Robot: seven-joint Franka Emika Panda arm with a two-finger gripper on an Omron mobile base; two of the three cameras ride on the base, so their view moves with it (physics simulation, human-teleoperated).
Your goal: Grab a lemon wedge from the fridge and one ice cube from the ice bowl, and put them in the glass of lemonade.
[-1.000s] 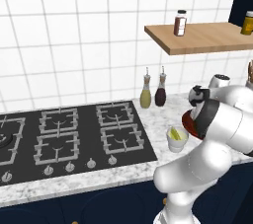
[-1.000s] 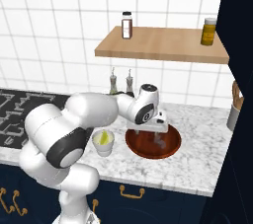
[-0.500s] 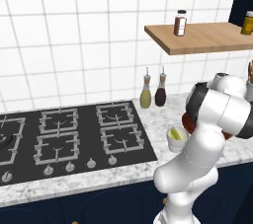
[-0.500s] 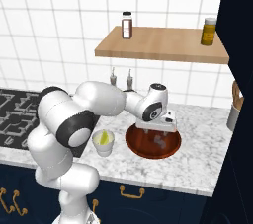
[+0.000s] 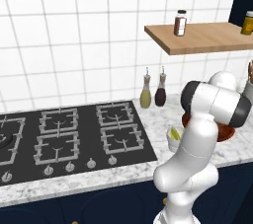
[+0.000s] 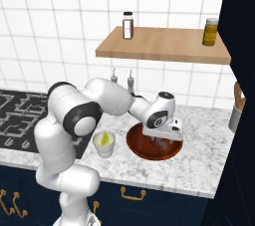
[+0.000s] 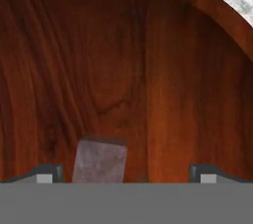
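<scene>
The ice bowl (image 6: 144,151) is a wide red-brown dish on the marble counter, and its rim (image 5: 226,132) peeks out behind my arm. My gripper (image 6: 162,141) reaches down into it, open. In the hand view the gripper (image 7: 126,174) hangs just over the bowl's wooden floor (image 7: 148,70). A greyish ice cube (image 7: 100,161) lies between the fingertips (image 7: 47,172), nearer the left one and not gripped. The glass of lemonade (image 6: 104,144) (image 5: 174,137) stands left of the bowl with a yellow-green piece in it; I cannot tell the lemon wedge from the drink. The fridge is out of view.
A black gas cooktop (image 5: 69,134) fills the counter's left. Two slim bottles (image 5: 152,91) stand at the tiled wall behind the glass. A wooden shelf (image 6: 164,46) with jars hangs above the bowl. A utensil holder (image 6: 237,113) stands at the far right beside a dark tall panel.
My hand has swung to the right and come down into the bowl, with the elbow rising higher. The jaws have stayed wide apart. Glass and bowl have not moved.
</scene>
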